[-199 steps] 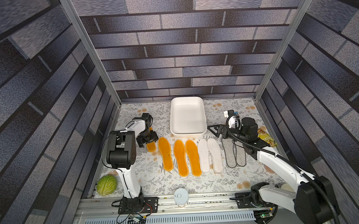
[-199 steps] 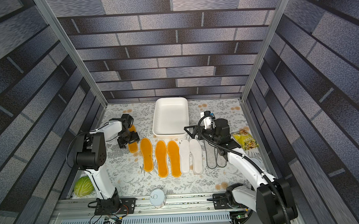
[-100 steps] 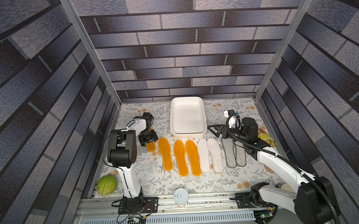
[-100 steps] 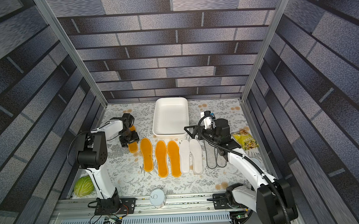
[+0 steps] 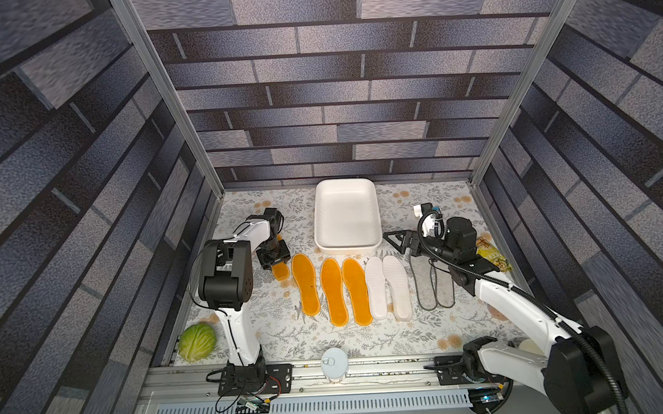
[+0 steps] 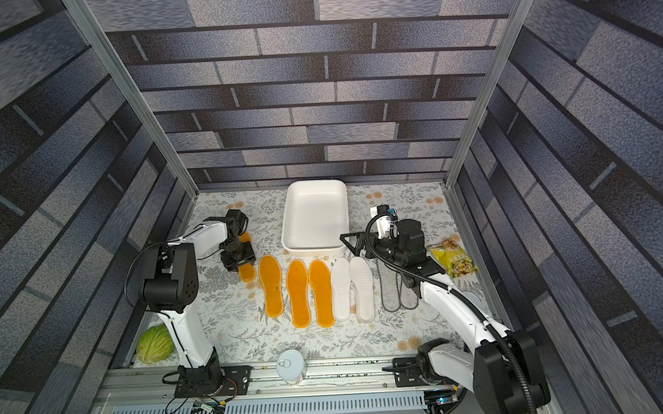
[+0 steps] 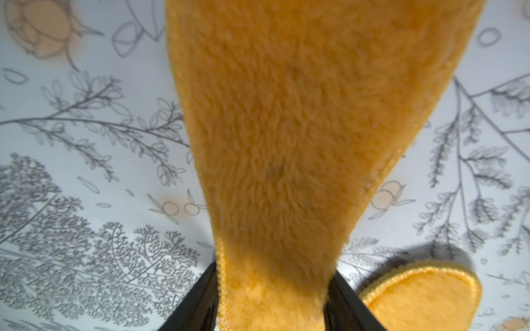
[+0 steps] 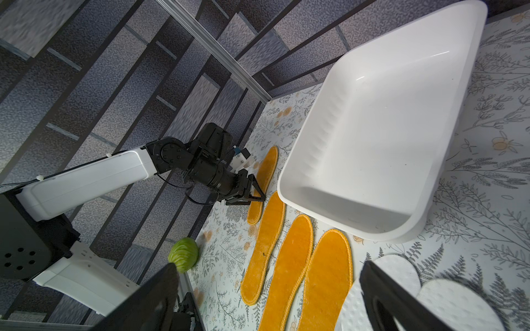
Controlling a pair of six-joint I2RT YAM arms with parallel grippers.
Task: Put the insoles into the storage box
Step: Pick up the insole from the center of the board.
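Floral cloth covers the table, ringed by brick-print panels. In both top views seven insoles are laid in a row just before the empty box. An eighth, the orange insole, is straddled by the left end effector. The right end effector is held wide apart beside the box's near corner, gripping nothing.

In the left wrist view the fingers seem pressed to both edges of the orange insole, though a firm clamp cannot be told.

In the right wrist view the box is seen bare.

The pinch should be completed before lifting, and the insole laid lengthwise in the box.

Since a second ago the left fingers have been drawn closer together; nothing else has shifted.
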